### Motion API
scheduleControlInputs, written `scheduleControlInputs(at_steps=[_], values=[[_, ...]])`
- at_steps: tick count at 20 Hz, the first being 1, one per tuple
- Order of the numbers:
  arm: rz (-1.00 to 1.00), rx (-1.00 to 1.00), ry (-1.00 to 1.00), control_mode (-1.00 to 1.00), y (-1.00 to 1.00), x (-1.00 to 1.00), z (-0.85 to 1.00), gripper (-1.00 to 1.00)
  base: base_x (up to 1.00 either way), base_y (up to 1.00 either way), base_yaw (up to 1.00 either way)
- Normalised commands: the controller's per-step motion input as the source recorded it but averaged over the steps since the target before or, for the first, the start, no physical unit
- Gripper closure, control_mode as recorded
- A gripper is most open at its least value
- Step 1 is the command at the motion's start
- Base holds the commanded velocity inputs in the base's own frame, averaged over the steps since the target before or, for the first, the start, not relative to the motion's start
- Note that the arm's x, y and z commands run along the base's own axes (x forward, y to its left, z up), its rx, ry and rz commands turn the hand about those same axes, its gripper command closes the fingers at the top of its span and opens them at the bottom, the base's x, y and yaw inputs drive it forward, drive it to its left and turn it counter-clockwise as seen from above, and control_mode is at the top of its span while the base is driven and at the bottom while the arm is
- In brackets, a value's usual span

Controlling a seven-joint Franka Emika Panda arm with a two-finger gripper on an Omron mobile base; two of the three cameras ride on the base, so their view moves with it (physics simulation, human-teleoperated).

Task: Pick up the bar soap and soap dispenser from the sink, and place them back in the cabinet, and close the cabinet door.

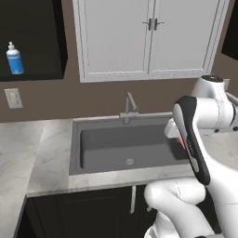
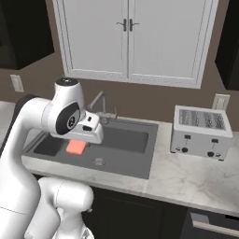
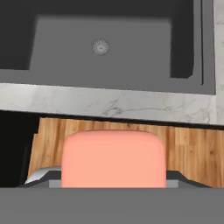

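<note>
My gripper (image 3: 113,177) is shut on the bar soap (image 3: 113,159), a flat orange-red bar that spans the space between the finger tips. In the right base view the bar soap (image 2: 75,147) hangs under the hand over the left part of the sink (image 2: 140,173). A sliver of the bar soap (image 1: 182,142) shows behind my forearm in the left base view. The blue soap dispenser (image 1: 15,58) with its white pump stands upright inside the open dark cabinet (image 1: 42,72) at the upper left. The cabinet door is out of view.
The dark sink (image 1: 74,139) has a round drain (image 3: 100,46) and a slim faucet (image 1: 130,105) at its back. White double doors (image 1: 148,37) hang above it. A toaster (image 2: 200,130) sits on the marble counter (image 2: 186,182) to the right. Wood floor (image 3: 197,153) lies below the counter edge.
</note>
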Motion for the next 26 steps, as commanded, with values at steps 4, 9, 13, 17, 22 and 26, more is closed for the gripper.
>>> scheduleControlInputs(at_steps=[4,9,13,17,22,26], values=[[0.00,0.00,0.00,1.00,0.00,0.00,0.00,1.00,-0.08,0.14,0.28],[0.00,0.00,0.00,1.00,0.00,0.00,0.00,1.00,0.00,0.16,0.30],[0.00,0.00,0.00,1.00,0.00,0.00,0.00,1.00,0.00,0.16,0.30],[0.00,0.00,0.00,1.00,0.00,0.00,0.00,1.00,0.00,0.20,0.30],[0.00,0.00,0.00,1.00,0.00,0.00,0.00,1.00,0.00,0.43,0.26],[0.00,0.00,0.00,1.00,0.00,0.00,0.00,1.00,0.00,0.52,0.22]])
